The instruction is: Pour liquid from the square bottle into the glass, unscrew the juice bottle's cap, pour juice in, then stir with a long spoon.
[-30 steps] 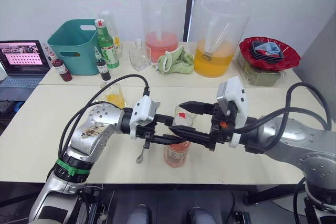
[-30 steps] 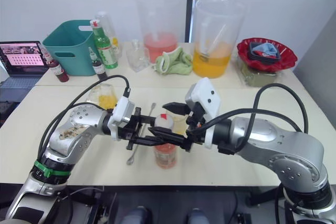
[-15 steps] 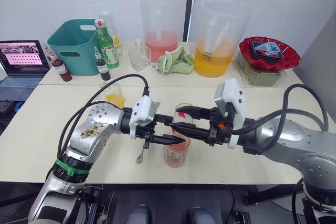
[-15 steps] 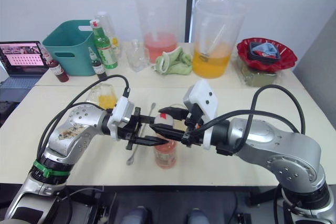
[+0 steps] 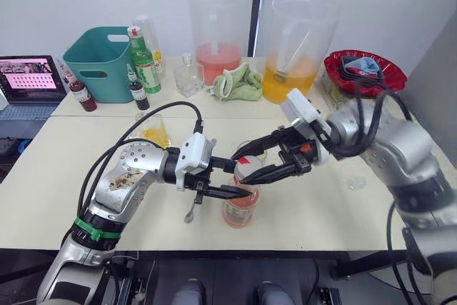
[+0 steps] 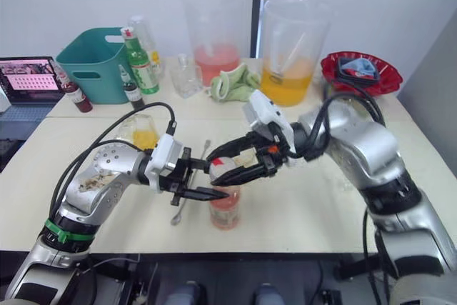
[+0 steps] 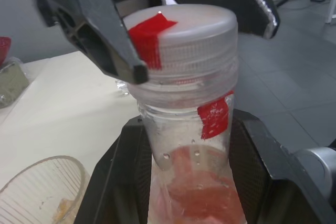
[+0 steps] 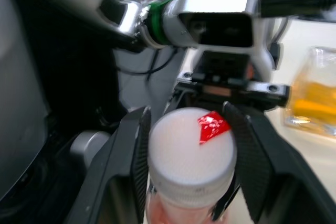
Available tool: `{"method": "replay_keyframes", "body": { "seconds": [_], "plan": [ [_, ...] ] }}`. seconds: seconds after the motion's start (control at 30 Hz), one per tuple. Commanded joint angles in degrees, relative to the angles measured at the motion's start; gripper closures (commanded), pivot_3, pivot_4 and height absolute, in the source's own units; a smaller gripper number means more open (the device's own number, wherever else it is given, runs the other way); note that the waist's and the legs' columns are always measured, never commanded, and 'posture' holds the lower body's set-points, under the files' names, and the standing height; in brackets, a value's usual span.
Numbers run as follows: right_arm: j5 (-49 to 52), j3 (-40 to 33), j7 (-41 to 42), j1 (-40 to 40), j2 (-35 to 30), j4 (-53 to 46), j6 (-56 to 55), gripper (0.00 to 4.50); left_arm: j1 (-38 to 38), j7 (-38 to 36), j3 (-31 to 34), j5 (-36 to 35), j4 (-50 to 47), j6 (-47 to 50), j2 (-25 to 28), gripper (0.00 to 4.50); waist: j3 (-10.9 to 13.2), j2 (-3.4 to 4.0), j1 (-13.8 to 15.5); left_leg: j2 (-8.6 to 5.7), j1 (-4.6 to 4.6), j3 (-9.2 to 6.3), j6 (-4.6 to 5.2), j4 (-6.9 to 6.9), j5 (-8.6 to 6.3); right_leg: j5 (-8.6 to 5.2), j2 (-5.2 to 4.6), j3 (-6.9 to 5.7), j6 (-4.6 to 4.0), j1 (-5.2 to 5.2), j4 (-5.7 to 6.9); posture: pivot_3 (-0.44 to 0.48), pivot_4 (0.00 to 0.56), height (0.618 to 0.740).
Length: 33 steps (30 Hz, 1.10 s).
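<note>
A: Juice bottle (image 5: pixel 240 203) at lower centre of the head view, upright on the bench (image 5: pixel 64 176), pale pink juice (image 7: pixel 202 195) in its lower part.

B: Left claw (image 5: pixel 230 178)?

A: Comes in from the left. Fingers closed on the bottle just under the cap (image 7: pixel 184 38); left wrist view has one black finger tight on each side of the neck.

B: And the right claw (image 5: pixel 246 167)?

A: Comes in from the right of the frame, angled down-left. Fingers set on either side of the white cap, one each flank in the right wrist view. Looks like contact; cannot tell how hard it grips. Red tape patch on the cap top.

B: Other task items?

A: Glass (image 5: pixel 251 149) just behind the bottle, partly hidden by the right claw. Square bottle (image 5: pixel 155 131) left of centre, yellow-orange contents, behind the left arm. Long spoon (image 5: pixel 191 211) flat on the bench below the left claw, mostly covered.

B: Background?

A: Two big pitchers (image 5: pixel 298 49) top centre, one pink, one orange. Green cloth (image 5: pixel 239 82) between them. Teal basket (image 5: pixel 101 61) and green bottle (image 5: pixel 144 61) upper left, laptop (image 5: pixel 31 80) at far left edge, red bowl (image 5: pixel 365 73) upper right.
</note>
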Motion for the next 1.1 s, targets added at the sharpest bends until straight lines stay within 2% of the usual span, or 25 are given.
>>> {"method": "replay_keyframes", "body": {
  "seconds": [0.03,0.17,0.23,0.4,0.5,0.6,0.77,0.87,1.0,1.1],
  "plan": [
    [-3.64,6.55,8.07,-4.15,0.18,7.0,-4.06,2.82,1.13,0.35,0.36,2.97,1.02,-0.29,1.94,2.55,0.0,0.0,-0.01,0.0,0.0,-0.02,0.0,0.0,0.0,0.0,0.0,-0.01,0.0,0.0,0.0,0.0,0.15,0.74],
    [-3.79,5.92,8.07,-6.31,1.25,9.69,-5.58,2.82,1.44,0.45,0.46,2.68,0.64,-0.35,2.33,2.55,0.0,0.0,0.01,0.01,0.02,-0.02,0.0,-0.01,0.0,0.0,-0.02,-0.02,-0.01,-0.01,0.03,0.0,0.15,0.74],
    [-3.33,3.37,7.95,-6.04,1.72,9.3,-4.13,1.8,1.48,0.46,0.48,2.6,0.59,-0.36,2.33,2.55,0.0,0.0,-0.01,0.01,0.01,-0.02,0.0,-0.01,0.0,0.0,-0.02,-0.01,-0.01,-0.01,0.03,0.0,0.15,0.74],
    [0.74,-4.3,4.21,-4.7,1.34,6.73,2.82,0.12,1.15,0.33,0.33,2.54,0.93,-0.31,1.91,2.55,0.0,0.0,0.06,0.0,-0.03,-0.01,0.0,-0.01,0.0,0.01,-0.03,-0.01,-0.01,-0.08,0.06,0.0,0.15,0.74],
    [8.38,-13.61,-2.79,-1.97,1.33,1.12,9.53,0.05,1.02,0.36,0.1,2.59,1.15,-0.3,1.56,2.55,0.0,0.0,0.16,0.0,-0.05,-0.05,0.0,-0.01,0.0,0.01,-0.03,-0.01,-0.01,-0.09,0.1,0.0,0.15,0.74],
    [11.82,-18.58,-9.21,3.88,-0.09,-7.74,14.17,0.05,1.03,0.36,0.01,2.49,1.06,-0.16,1.4,2.55,0.0,0.0,0.27,0.0,-0.05,-0.05,0.0,-0.02,0.0,0.01,-0.04,-0.01,-0.02,-0.08,0.1,0.0,0.15,0.74],
    [11.92,-22.88,-26.56,15.29,0.71,-23.51,18.2,0.05,0.8,0.4,0.0,2.41,1.21,0.01,1.15,2.55,0.0,0.0,0.1,0.0,-0.05,-0.02,0.0,-0.02,0.0,0.01,-0.03,0.0,-0.01,-0.07,0.07,0.0,0.15,0.74],
    [14.12,-25.81,-40.69,18.91,4.23,-29.43,21.78,0.05,0.88,0.58,0.01,2.29,0.85,0.27,1.11,2.55,0.0,0.0,0.07,0.0,-0.06,-0.01,0.0,-0.02,0.0,0.0,-0.03,0.02,-0.01,-0.08,0.07,0.0,0.15,0.74],
    [16.36,-27.36,-47.62,22.63,3.46,-35.24,24.7,0.05,0.94,0.64,0.14,2.12,0.48,0.63,1.2,2.55,0.0,0.0,0.27,-0.03,-0.06,-0.03,0.0,-0.01,0.0,0.0,-0.03,0.0,-0.01,-0.05,0.05,0.0,0.15,0.74],
    [22.88,-29.66,-53.57,25.63,2.9,-39.33,26.99,0.05,0.69,0.48,0.21,1.95,0.47,1.03,1.2,2.55,0.0,-0.01,0.24,-0.03,-0.07,-0.02,0.0,-0.01,0.0,0.0,-0.04,0.01,0.0,-0.03,0.02,0.0,0.15,0.74]
  ]
}}
